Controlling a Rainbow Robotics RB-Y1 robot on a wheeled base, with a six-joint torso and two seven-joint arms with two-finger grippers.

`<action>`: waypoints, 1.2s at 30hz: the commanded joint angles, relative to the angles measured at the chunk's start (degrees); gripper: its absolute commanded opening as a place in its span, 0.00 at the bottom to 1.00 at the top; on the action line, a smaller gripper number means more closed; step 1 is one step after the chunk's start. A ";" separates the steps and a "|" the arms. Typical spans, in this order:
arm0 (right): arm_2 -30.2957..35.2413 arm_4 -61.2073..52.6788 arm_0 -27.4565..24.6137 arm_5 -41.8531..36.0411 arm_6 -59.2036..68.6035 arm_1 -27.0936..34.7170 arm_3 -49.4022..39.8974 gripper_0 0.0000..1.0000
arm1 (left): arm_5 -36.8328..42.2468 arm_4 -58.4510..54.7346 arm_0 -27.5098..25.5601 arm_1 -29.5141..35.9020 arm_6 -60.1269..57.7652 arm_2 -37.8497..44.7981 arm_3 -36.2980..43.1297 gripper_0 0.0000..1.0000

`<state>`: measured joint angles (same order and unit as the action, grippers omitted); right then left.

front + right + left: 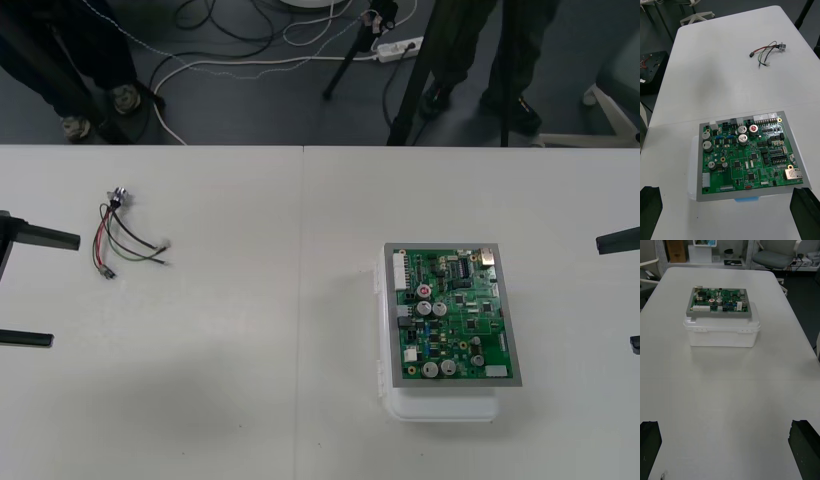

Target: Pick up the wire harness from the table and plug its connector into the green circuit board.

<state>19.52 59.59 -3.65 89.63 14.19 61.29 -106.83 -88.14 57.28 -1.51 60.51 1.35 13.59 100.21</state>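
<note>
The wire harness (125,235) lies loose on the table at the left, its red, black and green wires curled, the metal socket (120,197) at its far end and the small black plug (105,270) at its near end. My left gripper (30,288) waits open at the left edge, a short way from the harness. The green circuit board (450,315) sits on its white base (440,408) at the right of centre. Open as well, my right gripper (628,292) stands at the right edge. From the right wrist, the board (748,155) is near and the harness (767,51) lies far beyond it.
A seam in the table (302,300) runs between harness and board. In the left wrist view the board (719,302) on its base (722,332) stands far ahead across bare table. Tripod legs and cables are on the dark floor (300,60) beyond the far edge.
</note>
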 commanded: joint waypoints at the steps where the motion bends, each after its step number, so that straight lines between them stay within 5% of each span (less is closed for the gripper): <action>1: 2.10 0.17 -0.83 0.37 0.58 -0.29 -0.66 1.00 | -1.86 -0.15 0.20 -2.07 -4.25 -1.99 -0.81 1.00; 17: 1.04 -3.61 -3.47 0.37 0.14 -1.87 2.06 1.00 | -1.86 4.59 4.77 -0.57 -3.02 -2.08 -3.97 1.00; 36: 4.65 -9.94 -3.64 0.37 -4.43 -8.55 9.18 1.00 | -1.86 20.50 16.37 3.91 2.87 -5.24 -10.39 1.00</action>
<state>22.09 51.41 -6.49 89.64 13.16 53.57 -98.48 -88.14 76.01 10.22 60.63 1.38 10.93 92.04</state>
